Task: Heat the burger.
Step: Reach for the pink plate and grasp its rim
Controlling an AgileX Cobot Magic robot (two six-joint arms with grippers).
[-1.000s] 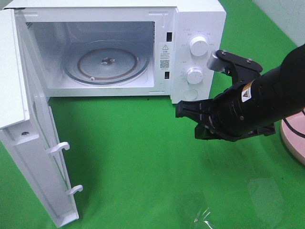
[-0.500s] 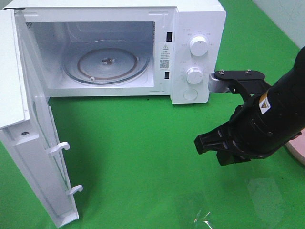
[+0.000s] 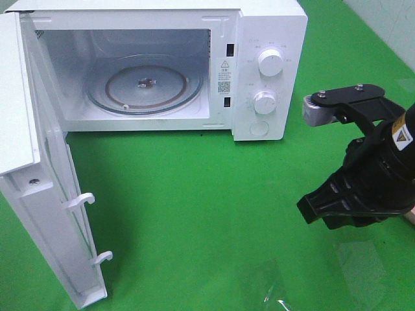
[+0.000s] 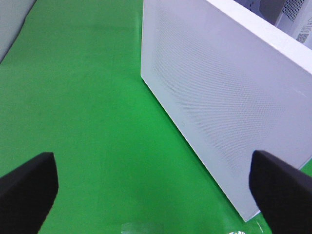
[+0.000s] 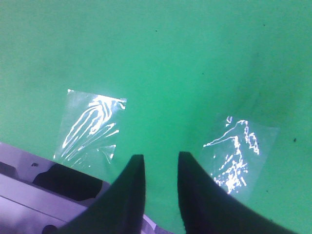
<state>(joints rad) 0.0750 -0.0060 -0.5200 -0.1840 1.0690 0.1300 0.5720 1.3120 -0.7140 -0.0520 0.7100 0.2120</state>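
Fetching the burger looks like the step in hand: the boxy white microwave (image 3: 269, 26) stands with its door (image 3: 39, 194) wide open and its round glass turntable (image 3: 146, 84) bare, while the burger shows in no view. The black right fingers (image 5: 131, 185) hang slightly apart and empty over the green desk (image 3: 194, 194). The left fingers (image 4: 27, 190) gape wide near the door. Next calls for reaching the burger and closing gently on it.

The microwave (image 3: 269, 26) is shown in white, with white knobs (image 3: 270, 62), a clear glass turntable (image 3: 146, 84) ringed in brown, and a door (image 4: 219, 97) patterned with fine dotted mesh. The table cover (image 3: 194, 194) is rendered in uniform bright green, marked by transparent, glinting film patches (image 5: 92, 124). The left gripper (image 4: 155, 187) and right gripper (image 5: 160, 157) are coloured black; a yellow label (image 3: 402, 139) is carried on the black right arm (image 3: 382, 168).
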